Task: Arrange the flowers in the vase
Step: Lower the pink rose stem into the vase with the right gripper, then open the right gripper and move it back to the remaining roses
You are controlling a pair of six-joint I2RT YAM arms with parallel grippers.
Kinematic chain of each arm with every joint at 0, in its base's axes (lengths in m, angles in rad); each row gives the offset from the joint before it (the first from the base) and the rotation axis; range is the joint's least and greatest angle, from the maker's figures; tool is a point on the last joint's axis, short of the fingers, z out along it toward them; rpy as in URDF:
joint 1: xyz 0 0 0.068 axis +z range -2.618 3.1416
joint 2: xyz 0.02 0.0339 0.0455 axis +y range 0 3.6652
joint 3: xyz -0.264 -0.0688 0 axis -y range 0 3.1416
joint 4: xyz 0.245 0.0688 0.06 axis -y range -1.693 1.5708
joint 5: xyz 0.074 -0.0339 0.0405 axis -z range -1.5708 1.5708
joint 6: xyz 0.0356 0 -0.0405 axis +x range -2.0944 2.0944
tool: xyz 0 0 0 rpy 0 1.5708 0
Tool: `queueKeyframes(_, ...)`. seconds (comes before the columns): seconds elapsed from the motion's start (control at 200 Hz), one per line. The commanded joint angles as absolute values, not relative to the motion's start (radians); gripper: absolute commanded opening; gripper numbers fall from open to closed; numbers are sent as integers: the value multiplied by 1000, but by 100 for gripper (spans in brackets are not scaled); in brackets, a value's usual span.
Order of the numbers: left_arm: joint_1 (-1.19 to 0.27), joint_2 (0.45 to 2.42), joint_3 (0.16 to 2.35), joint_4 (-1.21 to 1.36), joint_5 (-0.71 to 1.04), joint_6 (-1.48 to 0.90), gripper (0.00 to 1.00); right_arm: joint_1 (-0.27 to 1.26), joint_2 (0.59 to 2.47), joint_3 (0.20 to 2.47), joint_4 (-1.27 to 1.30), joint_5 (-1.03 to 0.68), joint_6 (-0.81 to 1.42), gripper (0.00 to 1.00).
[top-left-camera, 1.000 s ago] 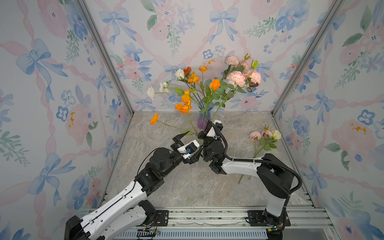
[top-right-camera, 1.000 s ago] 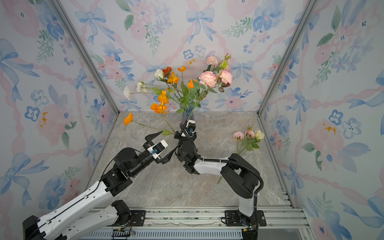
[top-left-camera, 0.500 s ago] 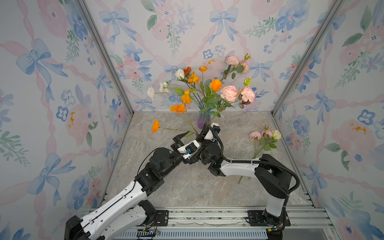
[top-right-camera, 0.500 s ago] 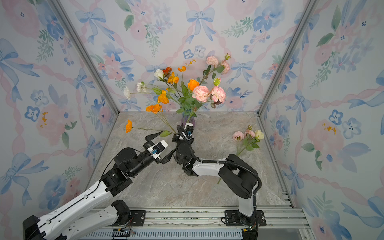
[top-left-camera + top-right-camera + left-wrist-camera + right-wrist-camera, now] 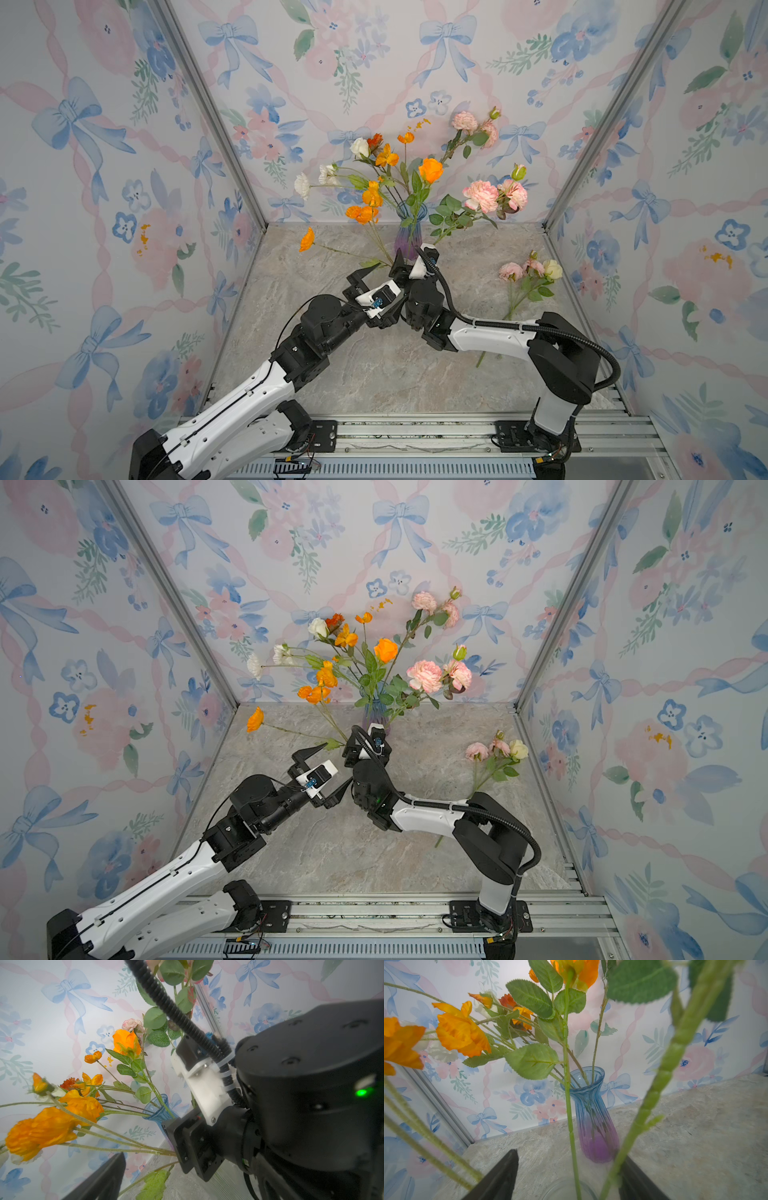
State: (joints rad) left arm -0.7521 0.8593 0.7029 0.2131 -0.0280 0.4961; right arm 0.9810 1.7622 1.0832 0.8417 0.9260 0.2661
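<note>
**Between the right jaws, loose stems**

At right gripper: stands open, grips nothing; stems of flowers between the jaws, vase just beyond the tips. At left gripper: gapes wide, empty, beside the stems.

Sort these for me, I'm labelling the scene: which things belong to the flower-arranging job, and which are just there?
Job: blue vase, standing flowers, loose pink spray on the table.
Just there: painted wallpaper, metal rail in front.
</note>
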Motion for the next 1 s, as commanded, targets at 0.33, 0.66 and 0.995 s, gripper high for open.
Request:
queueKeyframes(0.33, -747, 842, 691, 228, -25, 498, 98, 921, 1615, 1182, 301, 700, 475, 98)
queueKeyframes(0.66, -744, 801, 690, 235, 20, 510, 98, 883, 1476, 1128, 105, 530, 447, 98)
queueKeyframes(0.995, -744, 787, 653, 247, 80, 509, 98, 884, 1272, 1080, -259, 361, 409, 98)
